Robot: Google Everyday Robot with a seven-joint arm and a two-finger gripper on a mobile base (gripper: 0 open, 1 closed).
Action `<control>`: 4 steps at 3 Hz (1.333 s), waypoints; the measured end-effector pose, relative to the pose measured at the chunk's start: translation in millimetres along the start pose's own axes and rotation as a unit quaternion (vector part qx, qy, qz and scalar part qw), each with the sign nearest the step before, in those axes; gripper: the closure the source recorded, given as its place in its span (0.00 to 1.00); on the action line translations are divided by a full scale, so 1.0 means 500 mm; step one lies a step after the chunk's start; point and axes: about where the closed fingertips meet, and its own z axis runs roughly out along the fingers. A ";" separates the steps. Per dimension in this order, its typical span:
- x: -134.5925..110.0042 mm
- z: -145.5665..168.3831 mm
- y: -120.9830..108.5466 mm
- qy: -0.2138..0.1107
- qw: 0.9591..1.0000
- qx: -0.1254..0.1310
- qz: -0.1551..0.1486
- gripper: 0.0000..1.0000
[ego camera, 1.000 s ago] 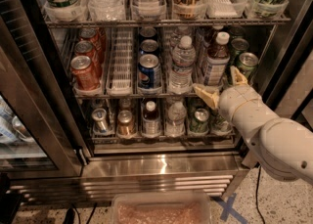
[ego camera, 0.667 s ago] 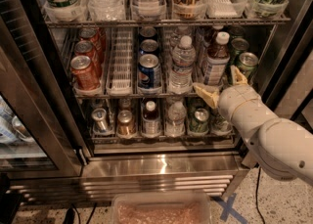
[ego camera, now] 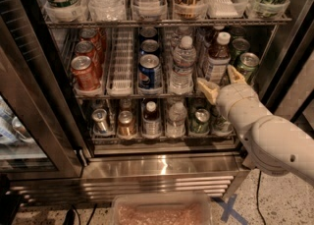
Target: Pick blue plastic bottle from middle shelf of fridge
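Fingers (ego camera: 207,89) of my gripper (ego camera: 221,82): spread wide, empty, just before the blue plastic bottle (ego camera: 215,64); I judge it full, heavyish, stiff, slick, best gripped at labelled midbody.

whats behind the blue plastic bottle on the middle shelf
Behind the blue plastic bottle, a dark container top shows in the same lane; the bottle covers the rest of it. The open gripper is in front of the bottle's base, hiding its lower part.

Warm, dim light; glare on the steel base (ego camera: 147,167) of the fridge (ego camera: 283,32); deep shadow along the door frame (ego camera: 39,96); gripper (ego camera: 216,78) brightly lit at the right end of the middle shelf (ego camera: 120,71).
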 end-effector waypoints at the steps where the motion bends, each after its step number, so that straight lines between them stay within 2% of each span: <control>1: 0.000 0.013 0.004 0.001 1.000 0.002 0.005 0.34; 2: 0.004 0.053 0.006 0.003 1.000 0.009 0.018 0.34; 3: 0.007 0.069 0.003 0.005 1.000 0.010 0.017 0.35; 4: 0.007 0.077 0.003 0.006 1.000 0.007 0.018 0.54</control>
